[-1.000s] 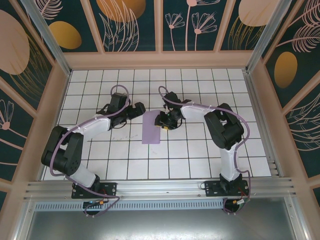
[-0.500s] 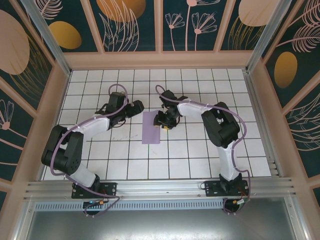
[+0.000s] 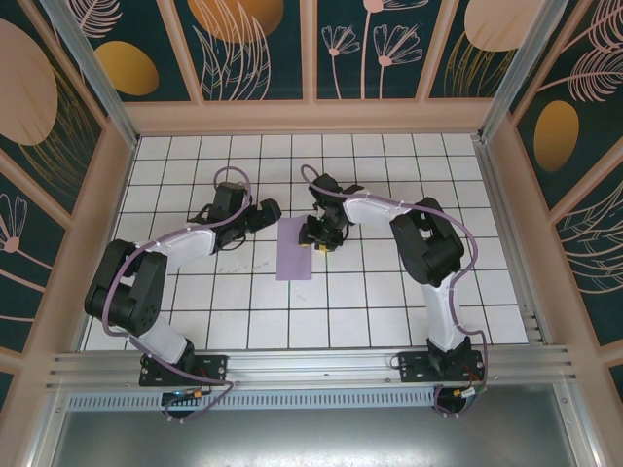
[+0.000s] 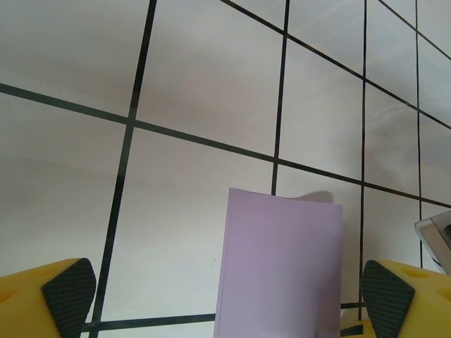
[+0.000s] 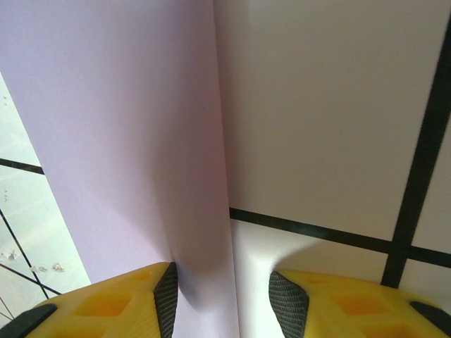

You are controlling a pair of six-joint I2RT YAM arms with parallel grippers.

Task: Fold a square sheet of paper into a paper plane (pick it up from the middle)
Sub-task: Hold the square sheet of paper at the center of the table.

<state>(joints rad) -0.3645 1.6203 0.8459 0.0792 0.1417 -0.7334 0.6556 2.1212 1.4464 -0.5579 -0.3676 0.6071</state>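
Your right gripper (image 5: 224,299) sat half-spread, pads (image 5: 166,299) straddling right edge of folded lilac sheet (image 3: 294,249), not pinching it. Left gripper (image 4: 225,292) gaped wide near sheet's far end. Sheet lay on table (image 3: 389,292) between both.

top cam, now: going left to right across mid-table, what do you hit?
left gripper → folded lilac paper → right gripper, at the paper's right edge
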